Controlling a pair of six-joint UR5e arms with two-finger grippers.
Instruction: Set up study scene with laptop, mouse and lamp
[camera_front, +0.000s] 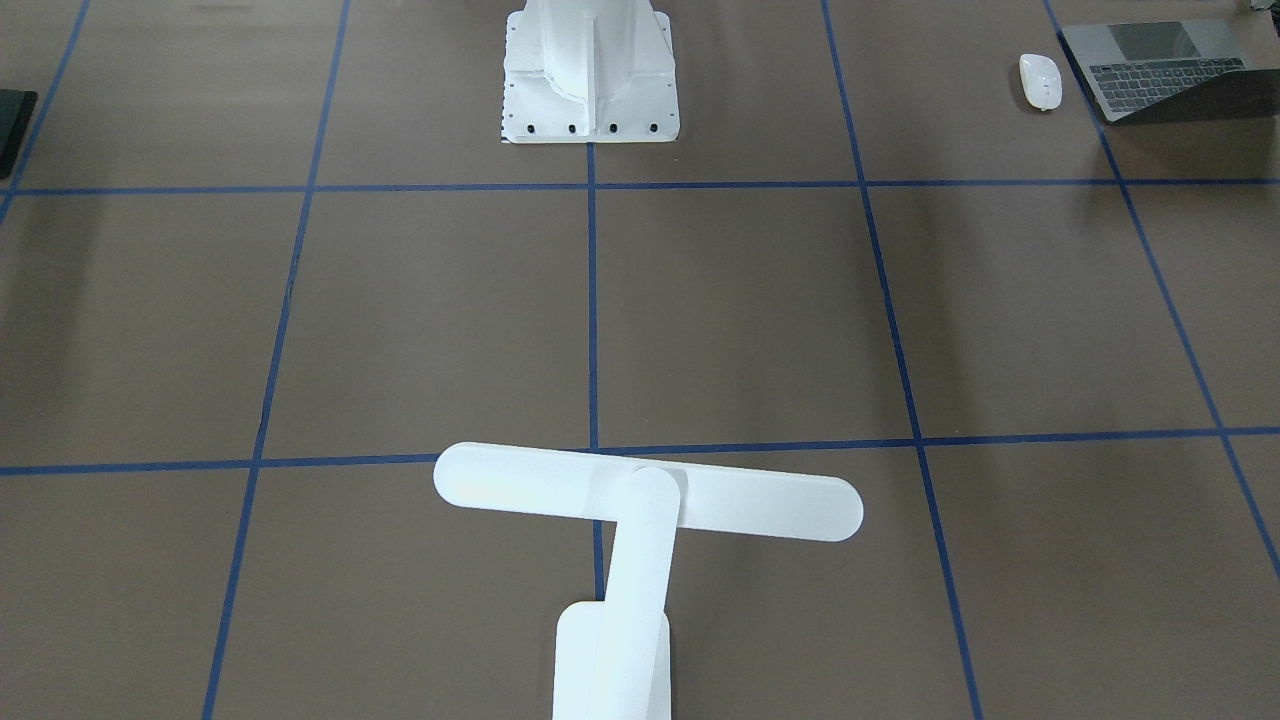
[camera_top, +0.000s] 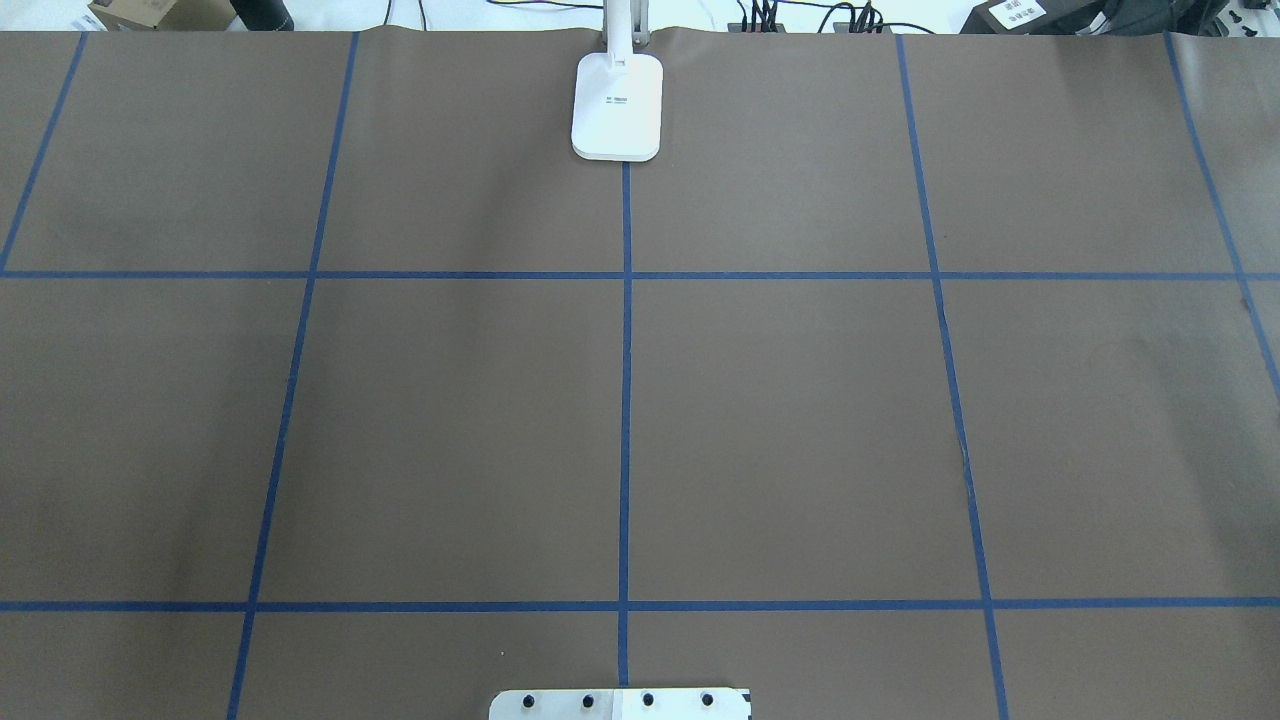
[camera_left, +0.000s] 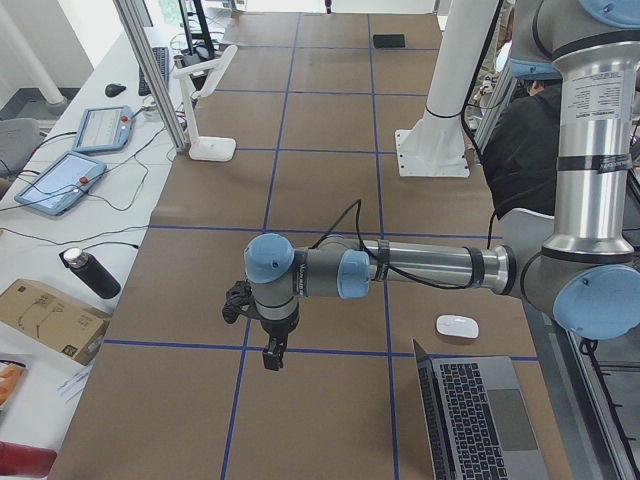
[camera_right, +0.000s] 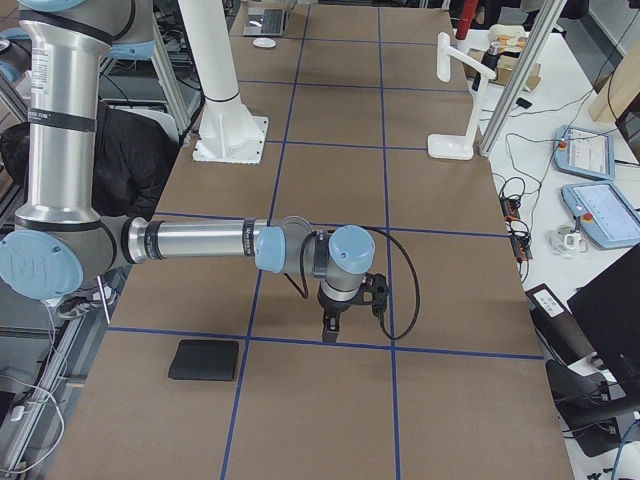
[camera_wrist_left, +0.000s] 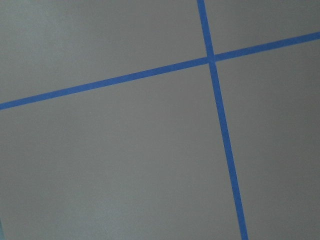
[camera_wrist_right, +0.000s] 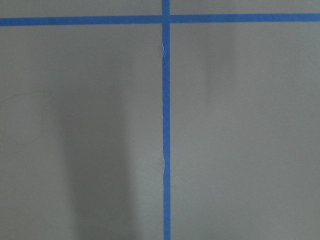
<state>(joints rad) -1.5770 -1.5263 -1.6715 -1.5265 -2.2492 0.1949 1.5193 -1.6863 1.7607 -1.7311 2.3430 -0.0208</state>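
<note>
Brown taped table (camera_front: 400, 300) bears a plain white T-shaped lamp (camera_front: 640, 500).

The lamp (camera_front: 640, 540) was cut at its base by the front view's bottom edge, and overhead its head lay beyond the top edge. The laptop (camera_front: 1165, 72) ran off the front view's right edge. The left gripper (camera_left: 272, 355) and right gripper (camera_right: 330, 328) showed only in side views, too small to judge the jaws.
</note>
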